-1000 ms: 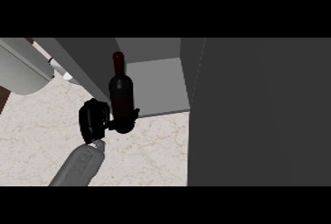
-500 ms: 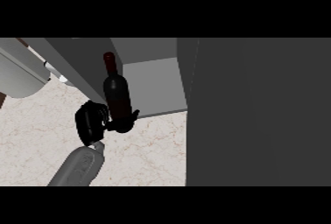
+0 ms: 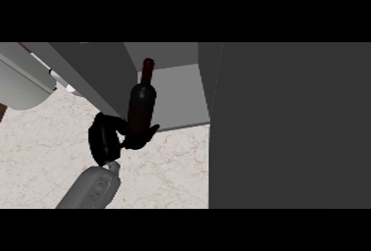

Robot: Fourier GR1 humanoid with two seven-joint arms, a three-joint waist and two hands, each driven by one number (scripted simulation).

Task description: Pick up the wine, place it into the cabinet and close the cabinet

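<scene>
While the left hand [image 3: 109, 139] has its fingers curled round the bottom of the wine [image 3: 142, 100], the bottle sits at the open front of the cabinet [image 3: 177, 98]. Its long neck points away from the hand and into the cabinet, so I think the next push should go that way.

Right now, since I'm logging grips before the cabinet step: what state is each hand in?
Left hand: fingers shut on the wine.
Right hand: not in view.

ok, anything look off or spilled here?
Nothing stands out. The left hand holds the wine bottle by its base at the open cabinet's front edge; no spill or damage shows.
</scene>
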